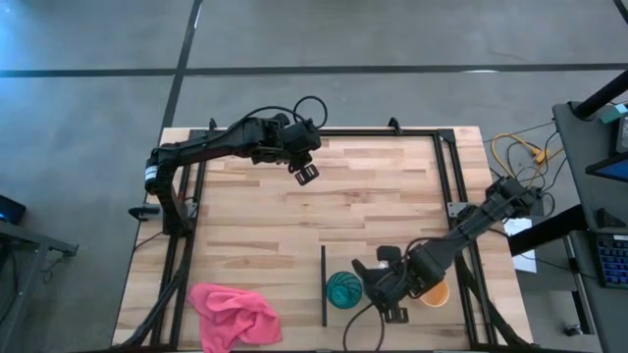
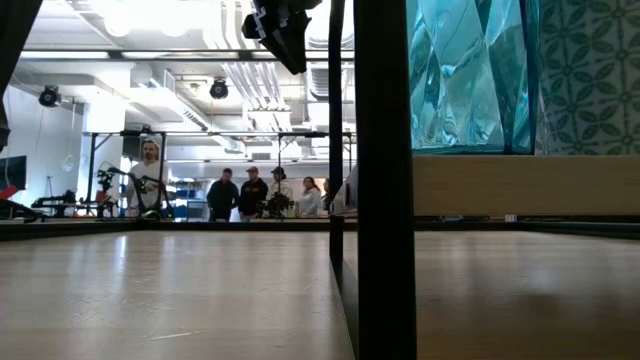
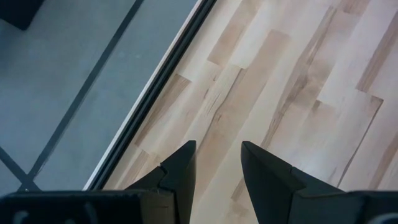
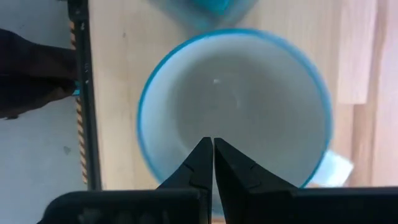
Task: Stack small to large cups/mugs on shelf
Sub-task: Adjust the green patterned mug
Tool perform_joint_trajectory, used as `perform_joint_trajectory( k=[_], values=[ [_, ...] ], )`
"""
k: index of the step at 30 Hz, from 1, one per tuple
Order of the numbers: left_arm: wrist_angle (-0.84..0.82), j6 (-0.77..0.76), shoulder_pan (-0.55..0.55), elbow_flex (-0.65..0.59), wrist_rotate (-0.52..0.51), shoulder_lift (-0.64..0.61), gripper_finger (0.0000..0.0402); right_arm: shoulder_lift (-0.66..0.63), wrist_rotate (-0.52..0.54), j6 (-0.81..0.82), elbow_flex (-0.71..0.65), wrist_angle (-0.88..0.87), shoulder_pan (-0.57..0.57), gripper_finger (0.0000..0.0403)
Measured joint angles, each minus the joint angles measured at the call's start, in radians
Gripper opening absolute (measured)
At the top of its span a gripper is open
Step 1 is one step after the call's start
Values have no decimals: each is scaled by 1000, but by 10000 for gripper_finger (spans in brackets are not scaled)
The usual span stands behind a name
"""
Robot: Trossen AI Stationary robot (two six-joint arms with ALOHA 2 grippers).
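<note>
The white mug point(image 4: 236, 106), with a blue rim and a handle point(image 4: 339, 168), stands upright on the pale shelf board point(image 4: 118, 124), right beneath my right gripper point(image 4: 213, 142), which is shut. In the high view my right gripper point(image 1: 383, 284) hides that mug. It hovers between the teal tumbler point(image 1: 343, 289) and the orange mug point(image 1: 433, 292). The tumbler point(image 2: 470, 75) stands on the board next to the dark upright strip point(image 1: 323, 284). My left gripper point(image 1: 306, 175) hangs open over the table's far part. My right gripper's shut fingers point(image 4: 199, 162) point down from above into the white mug's open mouth, near its rim. Whether they touch the mug I cannot tell.
A crumpled pink cloth point(image 1: 235, 312) lies at the near left corner. Dark frame rails point(image 1: 446, 176) run along the table's sides. The upright strip point(image 2: 385, 200) stands left of the tumbler. People stand in the room far behind the table. Bare wood spans the table's middle point(image 1: 324, 216).
</note>
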Motion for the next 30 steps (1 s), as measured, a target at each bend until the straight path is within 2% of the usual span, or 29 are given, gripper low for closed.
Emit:
perform_joint_trajectory(
  k=[9,16,30],
  values=[
    [0,0,0,0,0,0,114,4,9,-56,-1,44,-56,8],
    [0,5,0,0,0,0,114,6,-33,-20,-32,48,-54,8],
    [0,8,0,0,0,0,114,6,-41,28,-80,56,-48,8]
  ],
)
